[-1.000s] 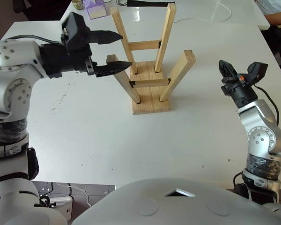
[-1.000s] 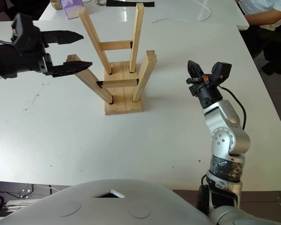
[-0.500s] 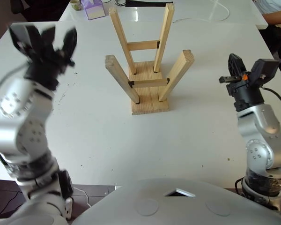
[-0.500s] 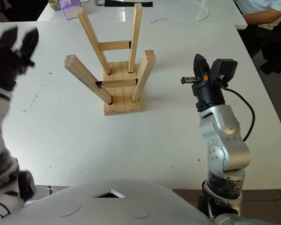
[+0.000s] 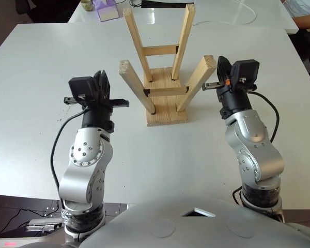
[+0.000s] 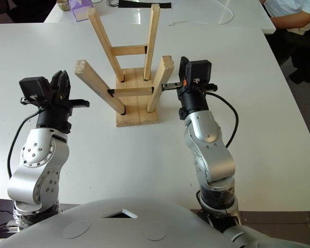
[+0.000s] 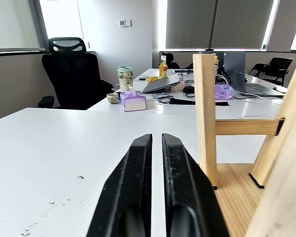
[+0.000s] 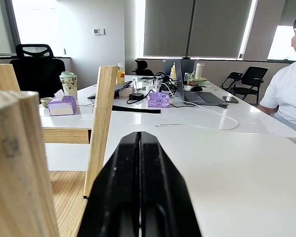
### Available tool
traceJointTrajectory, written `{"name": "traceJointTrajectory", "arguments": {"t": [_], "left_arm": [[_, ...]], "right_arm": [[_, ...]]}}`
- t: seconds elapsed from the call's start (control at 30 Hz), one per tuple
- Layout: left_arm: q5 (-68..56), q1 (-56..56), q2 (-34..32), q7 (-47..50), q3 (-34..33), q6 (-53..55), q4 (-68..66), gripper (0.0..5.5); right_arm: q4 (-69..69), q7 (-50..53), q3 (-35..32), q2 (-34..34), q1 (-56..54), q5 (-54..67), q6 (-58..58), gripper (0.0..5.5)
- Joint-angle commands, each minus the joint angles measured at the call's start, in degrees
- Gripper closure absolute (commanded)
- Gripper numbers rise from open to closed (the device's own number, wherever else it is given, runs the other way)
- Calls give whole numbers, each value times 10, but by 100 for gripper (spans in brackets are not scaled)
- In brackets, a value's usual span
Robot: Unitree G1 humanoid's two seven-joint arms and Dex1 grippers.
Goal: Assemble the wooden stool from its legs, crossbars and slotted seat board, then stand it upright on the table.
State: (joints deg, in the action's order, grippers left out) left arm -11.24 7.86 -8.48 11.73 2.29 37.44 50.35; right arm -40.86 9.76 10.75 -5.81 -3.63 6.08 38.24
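1. The stool (image 5: 165,88) looks put together. All four legs stand in the seat board (image 5: 168,118), and the crossbars (image 5: 165,91) sit between the legs.
2. It is upside down near the middle of the surface (image 5: 51,51), with the seat board lying flat and the legs pointing up. The two nearer legs splay outward.
3. Judging by this, the joining is done. What is left is to turn the stool over and stand it on its legs.
4. The left fingers (image 7: 135,197) are drawn almost together, with only a thin slit between them, and they hold nothing.
5. They sit on the robot's left of the stool, near the splayed left leg (image 5: 136,85) but apart from it. In the left wrist view they aim past that side of the stool, not at any part of it.
6. The right fingers (image 8: 123,197) are pressed together and also hold nothing.
7. They sit just beside the splayed right leg (image 5: 196,82), on its outer side, and I can make out no contact.
8. With the stool between the two arms, the flip probably calls for both sets of fingers to spread and take hold of it first.
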Motion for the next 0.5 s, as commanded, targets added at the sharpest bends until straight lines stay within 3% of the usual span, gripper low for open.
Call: {"name": "traceJointTrajectory", "arguments": {"t": [0.03, 0.37, 0.5], "left_arm": [[15, 5, 4, -13, 27, 4, 22, 549], [37, -27, 31, -19, 44, -10, 0, 549], [66, -13, 46, 17, -12, 5, 1, 549]], "right_arm": [[-28, -1, 9, 13, 3, -12, 27, 550], [-23, -17, 36, 31, 1, -30, 24, 550], [-32, 19, -9, 40, 16, -63, 32, 550]]}}
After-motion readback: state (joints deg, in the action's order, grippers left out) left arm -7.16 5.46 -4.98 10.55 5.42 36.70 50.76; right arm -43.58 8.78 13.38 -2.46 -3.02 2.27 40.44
